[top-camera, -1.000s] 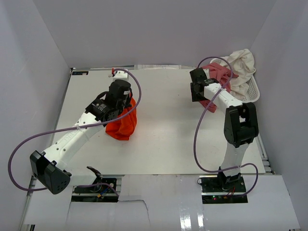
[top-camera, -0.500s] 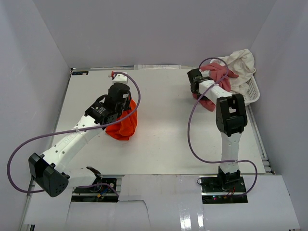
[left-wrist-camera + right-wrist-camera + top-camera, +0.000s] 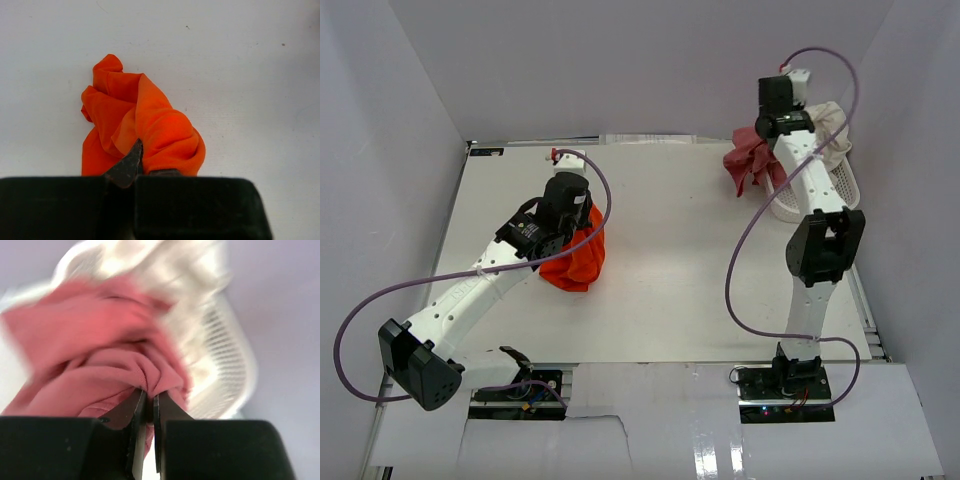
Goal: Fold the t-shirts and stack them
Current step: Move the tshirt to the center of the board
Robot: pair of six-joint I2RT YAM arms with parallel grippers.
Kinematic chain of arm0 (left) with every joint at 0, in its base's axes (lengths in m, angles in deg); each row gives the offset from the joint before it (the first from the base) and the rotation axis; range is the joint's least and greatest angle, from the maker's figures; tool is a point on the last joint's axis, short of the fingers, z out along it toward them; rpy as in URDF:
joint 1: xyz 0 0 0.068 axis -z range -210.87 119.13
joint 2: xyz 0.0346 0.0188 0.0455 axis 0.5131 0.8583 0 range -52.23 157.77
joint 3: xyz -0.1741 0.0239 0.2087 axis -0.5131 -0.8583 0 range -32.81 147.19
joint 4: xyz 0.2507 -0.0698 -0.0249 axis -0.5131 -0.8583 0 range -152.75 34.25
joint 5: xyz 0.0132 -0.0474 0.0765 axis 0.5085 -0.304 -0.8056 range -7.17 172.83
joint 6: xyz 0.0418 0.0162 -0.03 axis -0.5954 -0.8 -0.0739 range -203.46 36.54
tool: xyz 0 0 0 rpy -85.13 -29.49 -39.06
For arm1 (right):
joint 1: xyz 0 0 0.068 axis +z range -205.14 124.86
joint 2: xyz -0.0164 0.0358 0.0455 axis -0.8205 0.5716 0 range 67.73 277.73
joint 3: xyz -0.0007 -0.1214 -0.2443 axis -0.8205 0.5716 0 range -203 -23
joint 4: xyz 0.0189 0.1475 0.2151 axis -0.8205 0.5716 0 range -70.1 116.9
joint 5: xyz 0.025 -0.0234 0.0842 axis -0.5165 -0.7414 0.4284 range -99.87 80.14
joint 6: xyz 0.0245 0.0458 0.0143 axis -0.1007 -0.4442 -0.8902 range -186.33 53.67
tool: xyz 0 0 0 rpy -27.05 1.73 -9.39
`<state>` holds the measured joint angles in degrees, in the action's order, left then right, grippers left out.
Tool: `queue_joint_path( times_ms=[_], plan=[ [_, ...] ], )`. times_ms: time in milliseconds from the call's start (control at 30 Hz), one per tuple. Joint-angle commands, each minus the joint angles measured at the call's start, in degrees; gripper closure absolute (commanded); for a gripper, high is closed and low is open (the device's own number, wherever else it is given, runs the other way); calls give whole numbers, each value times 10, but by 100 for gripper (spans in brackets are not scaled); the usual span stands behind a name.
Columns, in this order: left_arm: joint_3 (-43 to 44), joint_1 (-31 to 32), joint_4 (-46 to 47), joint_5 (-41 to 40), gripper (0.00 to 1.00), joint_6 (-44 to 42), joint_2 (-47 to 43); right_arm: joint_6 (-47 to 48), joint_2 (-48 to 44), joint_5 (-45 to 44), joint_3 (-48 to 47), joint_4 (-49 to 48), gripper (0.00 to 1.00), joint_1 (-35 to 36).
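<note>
From above we see bright, even, diffuse light. The white table is close to washed out, and only faint, soft-edged shadows lie under the arms. A glossy board at the near edge shows streaks of glare. In the left wrist view the orange shirt is sharp and strongly saturated, while the left gripper is a dark, underexposed block. In the right wrist view we find heavy motion blur: the pink shirt, cream shirt and basket are smeared, and the right gripper stays crisp.
</note>
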<state>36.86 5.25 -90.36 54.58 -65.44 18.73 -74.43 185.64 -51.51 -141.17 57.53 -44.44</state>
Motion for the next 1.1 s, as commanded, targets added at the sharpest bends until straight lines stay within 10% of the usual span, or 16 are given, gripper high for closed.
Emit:
queue_joint_path(
  times_ms=[0, 133, 233, 467, 800, 1067],
  plan=[
    [-7, 2, 17, 7, 100, -2, -22, 44, -37, -146, -82, -12, 92, -77],
    [-9, 2, 20, 9, 100, -3, -19, 57, -53, -193, -89, -18, 87, -129],
    [-5, 2, 23, 18, 100, -2, -7, 52, -80, -182, -25, -39, 10, -111],
    [10, 2, 23, 40, 100, -3, 5, 38, -153, -76, 74, -39, 10, -2],
    [42, 2, 26, 104, 100, 3, 29, -46, -425, 304, 485, -166, 10, 95],
    [100, 3, 38, 179, 100, 24, 88, -88, -501, 355, 674, -244, 10, 212]
  ],
)
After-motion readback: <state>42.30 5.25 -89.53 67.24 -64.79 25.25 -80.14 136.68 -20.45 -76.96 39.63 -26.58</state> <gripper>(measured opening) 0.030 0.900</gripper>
